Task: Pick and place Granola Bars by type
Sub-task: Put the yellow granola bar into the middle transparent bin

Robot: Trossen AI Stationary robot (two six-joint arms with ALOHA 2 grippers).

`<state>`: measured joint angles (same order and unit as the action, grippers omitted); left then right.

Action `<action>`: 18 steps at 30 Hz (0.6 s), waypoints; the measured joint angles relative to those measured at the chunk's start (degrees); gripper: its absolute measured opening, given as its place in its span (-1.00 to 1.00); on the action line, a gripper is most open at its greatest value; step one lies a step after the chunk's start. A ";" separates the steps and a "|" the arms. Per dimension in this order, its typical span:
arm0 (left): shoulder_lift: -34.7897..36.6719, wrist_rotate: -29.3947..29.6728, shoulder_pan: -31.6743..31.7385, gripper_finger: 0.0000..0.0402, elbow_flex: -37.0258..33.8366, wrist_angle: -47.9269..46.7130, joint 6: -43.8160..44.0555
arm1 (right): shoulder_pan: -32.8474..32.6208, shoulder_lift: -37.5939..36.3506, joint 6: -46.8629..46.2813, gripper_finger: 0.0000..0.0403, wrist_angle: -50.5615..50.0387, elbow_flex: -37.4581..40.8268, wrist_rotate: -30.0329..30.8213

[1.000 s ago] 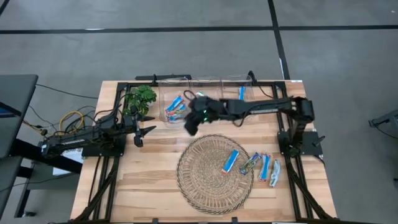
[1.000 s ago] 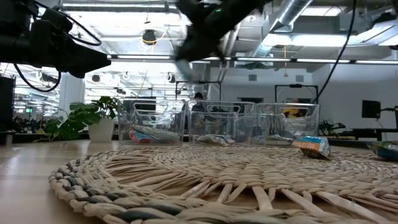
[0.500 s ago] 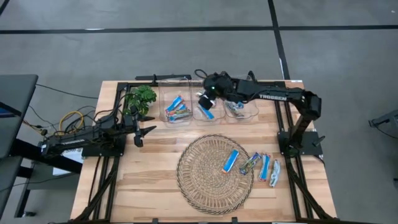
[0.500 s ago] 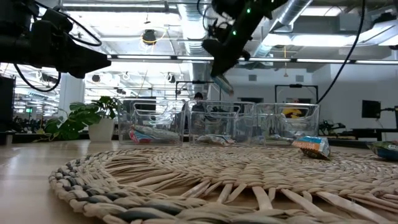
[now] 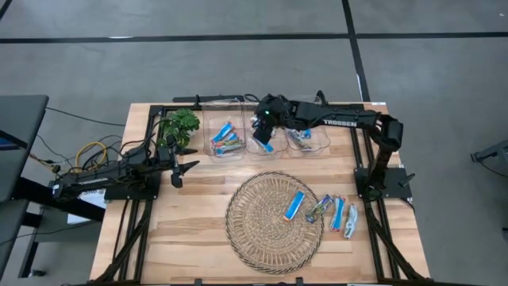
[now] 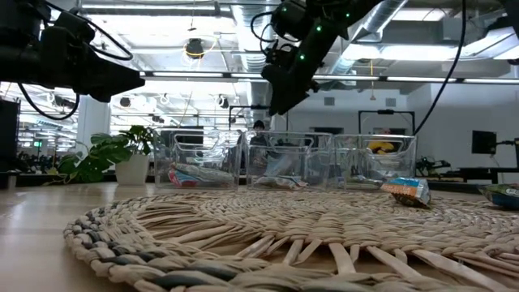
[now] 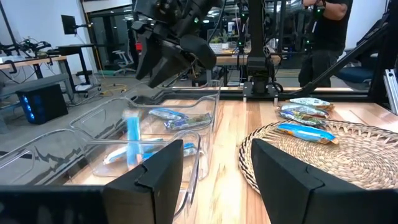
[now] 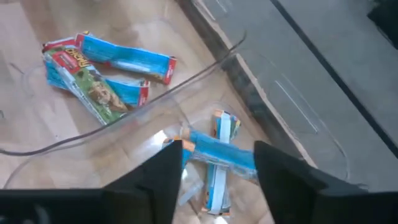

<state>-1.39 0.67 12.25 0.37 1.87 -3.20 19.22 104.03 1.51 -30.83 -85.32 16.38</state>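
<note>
the right claw point(image 5: 262, 131) hangs over the middle clear bin point(image 5: 264, 148) at the far edge of the counter point(image 5: 198, 206), its fingers parted and holding nothing. below it in that bin lie bright blue granola bars point(image 8: 217, 155), crossed over each other. the left bin point(image 5: 225, 141) holds blue and multicoloured bars point(image 8: 102, 68); the right bin point(image 5: 308, 141) holds a few more. one blue bar point(image 5: 294, 206) lies on the round wicker mat point(image 5: 274, 222), near its right edge, another bar lies across that edge, and two other bars point(image 5: 337, 213) lie on the wood just beside the mat. the left claw point(image 5: 184, 168) waits at the counter's left side beside a potted plant point(image 5: 178, 125), fingers spread and empty.
</note>
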 joint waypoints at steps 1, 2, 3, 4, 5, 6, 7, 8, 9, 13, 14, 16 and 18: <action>0.00 0.00 0.00 -0.09 -0.01 0.00 0.00 | 0.03 0.00 -0.36 0.01 0.01 0.00 0.02; 0.00 0.00 0.00 -0.09 -0.01 0.00 0.00 | 0.04 0.00 -0.83 0.08 -0.03 0.00 0.02; 0.00 0.00 0.00 -0.09 -0.01 0.00 0.00 | 0.04 0.00 -1.39 0.13 -0.16 0.00 0.00; 0.00 0.00 -0.01 -0.09 0.00 0.00 0.00 | 0.04 -0.04 -1.47 0.18 -0.56 0.00 -0.04; 0.00 0.00 0.00 -0.09 -0.01 0.00 0.00 | 0.00 -0.11 -1.37 0.22 -1.09 0.00 -0.54; 0.00 0.00 -0.01 -0.09 0.00 0.00 0.00 | -0.15 -0.17 -0.93 0.24 -1.61 0.00 -1.56; 0.00 0.00 -0.01 -0.09 0.00 0.00 0.00 | -0.39 -0.17 -0.43 0.26 -2.48 0.00 -2.70; 0.00 0.00 0.00 -0.09 0.00 0.00 -0.01 | -0.71 -0.17 -0.16 0.27 -3.52 0.00 -4.08; 0.00 0.00 0.00 -0.09 0.00 0.00 0.00 | -0.97 -0.17 -0.10 0.27 -4.50 0.00 -5.47; 0.00 0.00 -0.01 -0.09 0.01 0.00 0.00 | -2.56 -0.17 0.01 0.27 -6.56 0.00 -12.19; 0.00 0.00 0.00 -0.09 0.01 0.00 0.00 | -2.92 -0.17 0.03 0.27 -6.62 0.00 -14.46; 0.00 0.00 0.00 -0.09 0.01 0.00 0.00 | -3.60 -0.17 0.02 0.27 -6.60 0.00 -17.96; 0.00 0.00 0.00 -0.09 0.00 0.00 0.00 | -4.32 -0.17 -0.21 0.27 -6.98 0.00 -19.49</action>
<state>-1.39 0.67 12.25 0.37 1.87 -3.20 14.91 103.85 1.30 -37.81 -85.32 -3.11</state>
